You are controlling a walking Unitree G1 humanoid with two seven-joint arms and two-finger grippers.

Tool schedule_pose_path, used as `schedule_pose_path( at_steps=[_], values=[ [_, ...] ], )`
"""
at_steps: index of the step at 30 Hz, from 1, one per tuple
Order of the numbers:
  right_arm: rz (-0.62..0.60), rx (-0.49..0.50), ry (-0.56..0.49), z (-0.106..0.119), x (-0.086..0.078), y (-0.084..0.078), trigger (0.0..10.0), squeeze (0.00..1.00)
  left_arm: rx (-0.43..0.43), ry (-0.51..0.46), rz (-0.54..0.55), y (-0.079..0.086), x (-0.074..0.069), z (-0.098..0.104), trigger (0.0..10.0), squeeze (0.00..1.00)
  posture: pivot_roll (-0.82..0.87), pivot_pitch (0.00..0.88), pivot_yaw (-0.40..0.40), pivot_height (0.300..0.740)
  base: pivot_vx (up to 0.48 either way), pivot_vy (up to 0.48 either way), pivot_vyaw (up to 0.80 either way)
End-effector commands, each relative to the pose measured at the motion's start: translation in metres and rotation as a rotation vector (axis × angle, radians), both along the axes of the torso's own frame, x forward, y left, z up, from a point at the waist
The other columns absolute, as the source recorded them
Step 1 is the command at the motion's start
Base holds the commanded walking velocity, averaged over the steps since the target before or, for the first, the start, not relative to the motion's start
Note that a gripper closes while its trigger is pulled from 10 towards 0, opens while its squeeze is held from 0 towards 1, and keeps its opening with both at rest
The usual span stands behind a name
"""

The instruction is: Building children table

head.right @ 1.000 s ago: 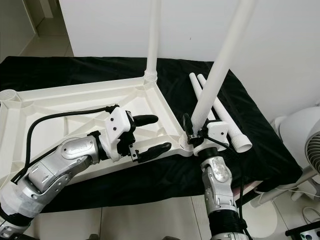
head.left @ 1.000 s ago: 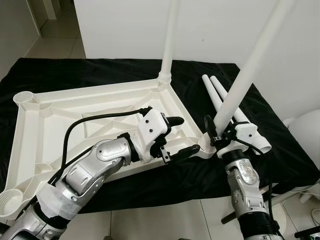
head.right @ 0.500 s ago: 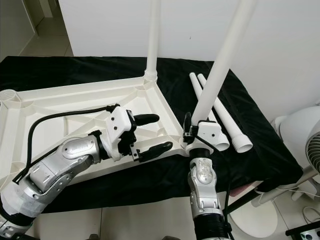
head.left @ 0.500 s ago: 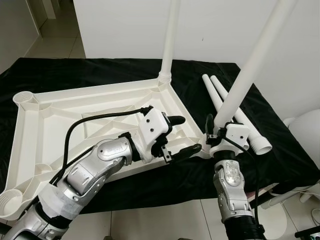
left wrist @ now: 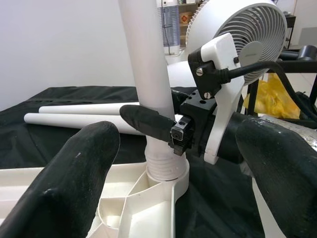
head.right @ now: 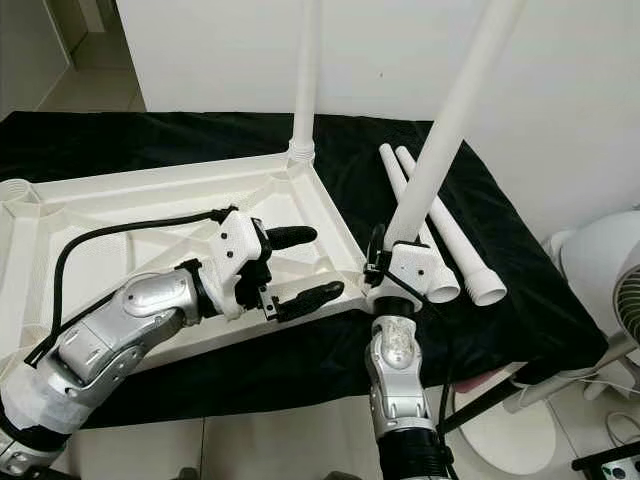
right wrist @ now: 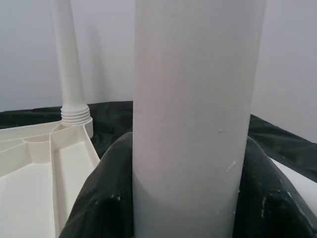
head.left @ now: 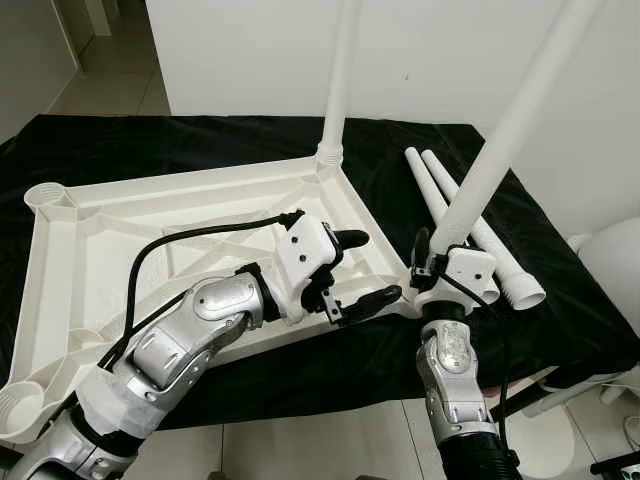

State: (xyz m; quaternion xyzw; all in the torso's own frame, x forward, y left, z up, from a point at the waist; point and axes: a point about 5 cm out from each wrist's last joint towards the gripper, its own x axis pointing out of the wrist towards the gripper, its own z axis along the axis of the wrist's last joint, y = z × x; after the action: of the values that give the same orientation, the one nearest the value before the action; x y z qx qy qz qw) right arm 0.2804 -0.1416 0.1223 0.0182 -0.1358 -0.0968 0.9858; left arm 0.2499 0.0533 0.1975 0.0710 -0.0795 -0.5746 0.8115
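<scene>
Black-draped table (head.left: 120,140) carrying the upturned tabletop (head.left: 120,215). Right gripper (head.left: 437,270) clamped low around the leg (head.left: 500,130) entering the near corner socket (left wrist: 166,174); left gripper (head.left: 365,268) spread wide beside it. Leaning, apparently half-seated: risks cross-threading or toppling if released.

Near leg (head.left: 505,130): our view cuts off its top.
Far leg (head.left: 338,80): we lose its top too.
Fan (head.right: 610,270): cropped at our frame edge.

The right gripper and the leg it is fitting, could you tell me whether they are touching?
Touching. In the right wrist view both black fingers press against the sides of the white leg.
</scene>
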Motion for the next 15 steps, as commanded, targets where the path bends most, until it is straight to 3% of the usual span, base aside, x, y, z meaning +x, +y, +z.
schedule_pose_path(
  at_steps=[1, 2, 3, 7, 8, 15],
  values=[
    [-0.026, 0.015, 0.143, -0.028, -0.007, 0.002, 10.0, 0.00, 0.026, -0.006, -0.112, -0.003, -0.005, 0.001, 10.0, 0.00, 0.04, 0.010, -0.047, 0.740, 0.000, 0.000, 0.00],
    [-0.026, 0.015, 0.143, -0.028, -0.007, 0.002, 10.0, 0.00, 0.026, -0.006, -0.112, -0.003, -0.005, 0.001, 10.0, 0.00, 0.04, 0.010, -0.047, 0.740, 0.000, 0.000, 0.00],
    [-0.022, 0.010, 0.135, -0.027, -0.008, 0.002, 10.0, 0.52, 0.024, -0.008, -0.114, -0.004, -0.004, 0.001, 10.0, 0.00, 0.04, 0.009, -0.046, 0.740, 0.000, 0.000, 0.00],
    [-0.017, 0.013, 0.125, -0.027, -0.009, 0.002, 10.0, 0.52, 0.023, -0.010, -0.114, -0.004, -0.004, 0.001, 10.0, 0.00, 0.04, 0.009, -0.047, 0.740, 0.000, 0.000, 0.00],
    [0.003, 0.023, 0.080, -0.021, -0.010, -0.002, 10.0, 1.00, 0.022, -0.011, -0.114, -0.004, -0.004, 0.001, 10.0, 0.00, 0.04, 0.008, -0.046, 0.740, 0.000, 0.000, 0.00],
    [0.031, 0.021, 0.042, -0.014, -0.007, -0.010, 10.0, 1.00, 0.022, -0.011, -0.114, -0.004, -0.003, 0.001, 10.0, 0.00, 0.04, 0.008, -0.044, 0.740, 0.000, 0.000, 0.00]
  ],
)
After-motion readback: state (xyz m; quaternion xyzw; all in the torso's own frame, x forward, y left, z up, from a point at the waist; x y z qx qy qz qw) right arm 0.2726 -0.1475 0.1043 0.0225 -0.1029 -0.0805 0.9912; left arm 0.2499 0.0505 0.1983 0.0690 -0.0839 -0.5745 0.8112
